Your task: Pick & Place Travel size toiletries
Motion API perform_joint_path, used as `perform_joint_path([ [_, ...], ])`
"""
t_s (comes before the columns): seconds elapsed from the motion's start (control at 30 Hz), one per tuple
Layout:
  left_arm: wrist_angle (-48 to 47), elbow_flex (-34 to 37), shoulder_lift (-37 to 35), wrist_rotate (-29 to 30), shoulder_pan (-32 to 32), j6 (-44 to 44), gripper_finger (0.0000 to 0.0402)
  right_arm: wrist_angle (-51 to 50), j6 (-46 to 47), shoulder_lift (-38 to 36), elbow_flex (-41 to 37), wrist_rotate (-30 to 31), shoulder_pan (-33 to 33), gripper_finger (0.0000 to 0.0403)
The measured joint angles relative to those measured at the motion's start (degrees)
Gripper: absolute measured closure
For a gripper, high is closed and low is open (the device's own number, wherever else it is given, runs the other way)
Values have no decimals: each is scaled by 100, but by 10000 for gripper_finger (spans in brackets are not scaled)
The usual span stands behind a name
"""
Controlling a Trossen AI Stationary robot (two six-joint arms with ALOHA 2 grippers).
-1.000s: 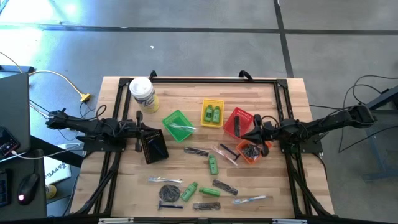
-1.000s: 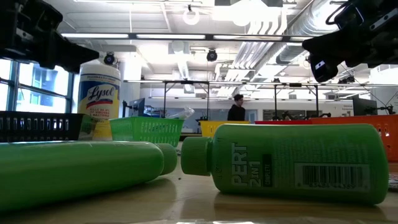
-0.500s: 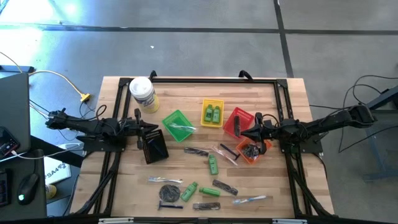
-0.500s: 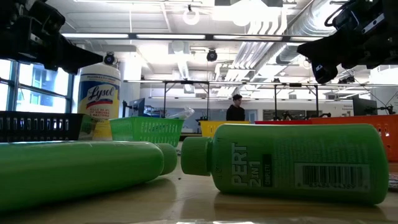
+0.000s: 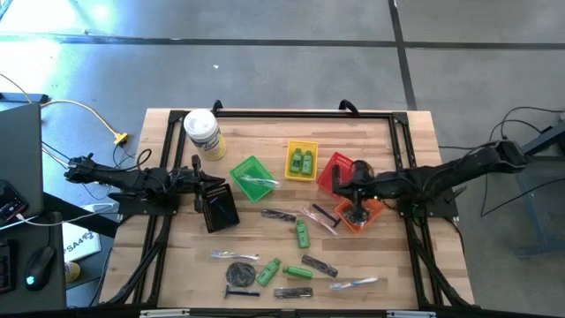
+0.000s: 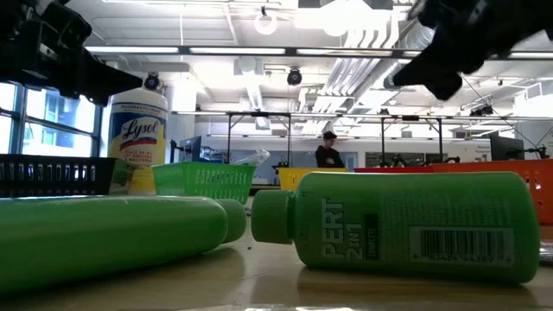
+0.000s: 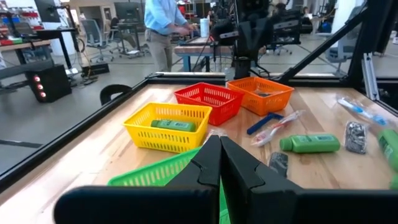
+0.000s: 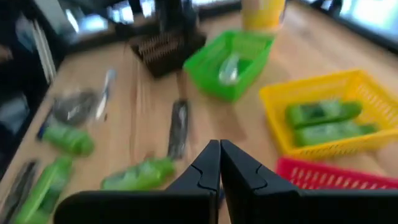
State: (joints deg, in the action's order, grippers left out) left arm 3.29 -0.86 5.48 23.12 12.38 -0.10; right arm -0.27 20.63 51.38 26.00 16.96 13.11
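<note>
The desk (image 5: 265,132) fills the frame's centre. Right of centre, the right tool (image 5: 340,183) hangs closed and empty over the red basket (image 5: 334,170); left, the left tool (image 5: 201,185) waits closed. Small green bottles (image 5: 302,233), dark combs and wrapped silvery pieces lie scattered lower centre.

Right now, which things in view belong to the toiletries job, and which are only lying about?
Job: green bottle, dark comb, grey disc, razor, wrapped piece; right gripper, shut, above the red basket.
Lying about: Lysol jar, yellow cable plug; left gripper idle by black basket.
</note>
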Motion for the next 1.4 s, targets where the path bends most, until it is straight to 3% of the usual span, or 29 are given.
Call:
perform_joint_path([
  [0.27, 7, 2, 1, 3, 0, 90, 401, -1767, 675, 1756, 1847, -255, 545, 383],
  [0.53, 6, 2, 1, 4, 0, -39, 401, -2869, 1314, 3249, 3047, -1104, 682, 260],
  [0.7, 5, 2, 1, 4, 0, -39, 401, -3124, 1660, 3893, 3266, -1108, 677, 212],
  [1.07, 4, 2, 1, 4, 0, -42, 401, -3342, 1734, 4716, 3264, -807, 666, 219],
  [1.4, 4, 2, 1, 4, 0, -35, 401, -3257, 1682, 4849, 3264, -747, 666, 228],
])
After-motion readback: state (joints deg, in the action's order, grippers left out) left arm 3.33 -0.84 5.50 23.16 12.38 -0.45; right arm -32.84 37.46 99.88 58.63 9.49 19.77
